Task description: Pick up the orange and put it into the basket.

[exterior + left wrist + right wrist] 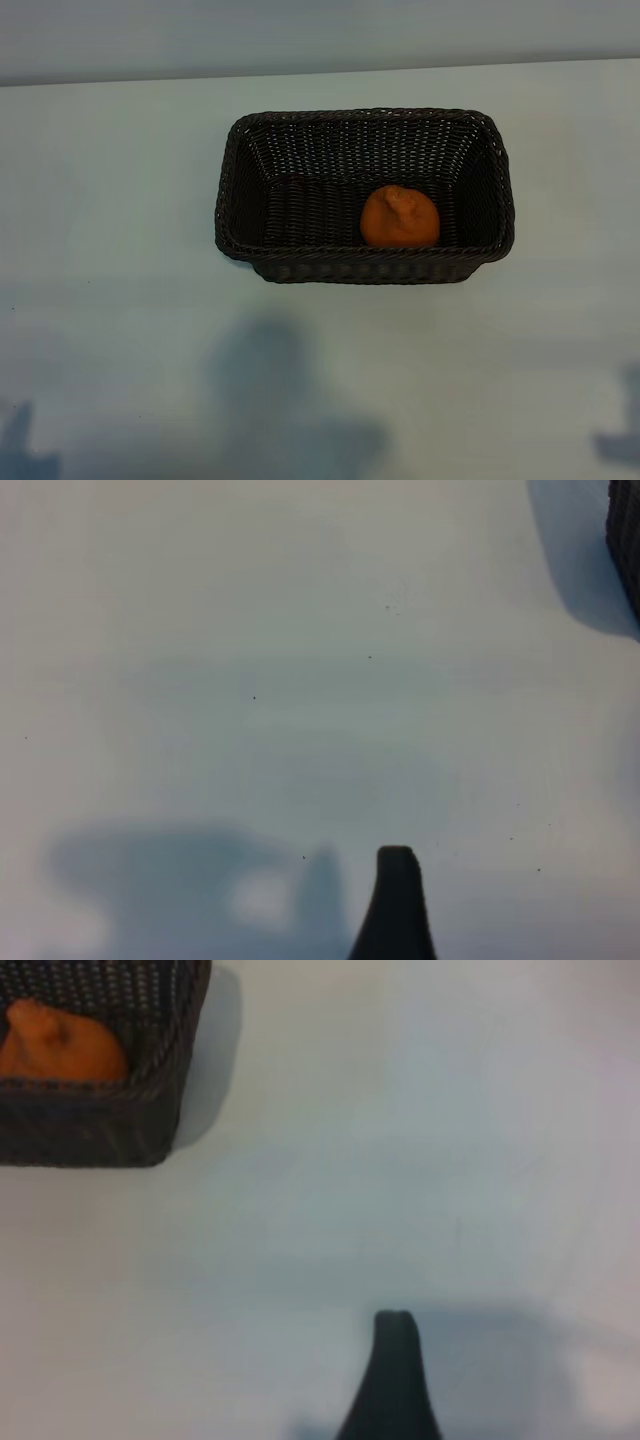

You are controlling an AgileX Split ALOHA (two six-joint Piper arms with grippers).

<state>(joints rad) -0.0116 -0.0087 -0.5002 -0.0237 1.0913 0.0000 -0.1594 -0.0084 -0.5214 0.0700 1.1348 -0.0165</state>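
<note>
We see the orange [400, 217] lying inside the dark woven basket [365, 265], on its floor toward the near long wall and right of the middle, close against that wall. The basket sits on a pale table [110, 200], its long sides running across the exterior view. The fruit's lumpy skin shows a raised fold near its top.

In the exterior view neither arm appears; only soft shadows fall on the table along the near edge, at both corners and below the basket.

From the left wrist view we make out one dark fingertip [397, 905] of the left gripper poking in over bare table, with a sliver of the basket's wall [625, 540] at the far corner, well apart from it. Its fingers stand spread and nothing is between them. The gripper tilts gently downward toward the tabletop.

From the right wrist view we likewise see one dark fingertip [393, 1380] of the right gripper above bare table. The basket's corner [120, 1130] and a part of the orange [60, 1048] inside it show farther off, apart from the finger. This gripper too stands spread, holding nothing, angled shallowly down at the table.
</note>
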